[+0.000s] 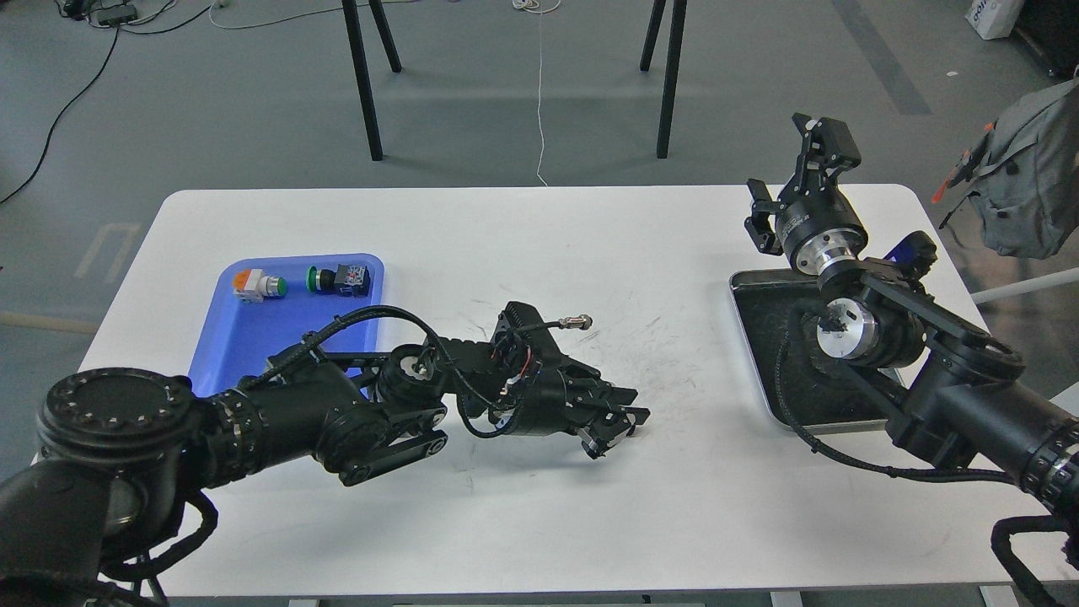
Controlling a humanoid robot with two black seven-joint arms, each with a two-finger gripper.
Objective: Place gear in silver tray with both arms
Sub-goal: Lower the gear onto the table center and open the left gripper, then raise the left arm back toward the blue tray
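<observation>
My left gripper hovers low over the middle of the white table, pointing right. Its fingers are close together on a small black part, which looks like the gear and is mostly hidden by the dark fingers. The silver tray lies at the table's right side, with a shiny rim and a dark scratched bottom. My right arm covers part of it. My right gripper is raised above the tray's far edge, with its fingers spread wide and nothing between them. It is well apart from the left gripper.
A blue plastic tray at the left holds an orange-and-white push button and a green-and-black switch. A cable with a metal plug sticks up from my left wrist. A grey bag hangs beyond the table's right edge.
</observation>
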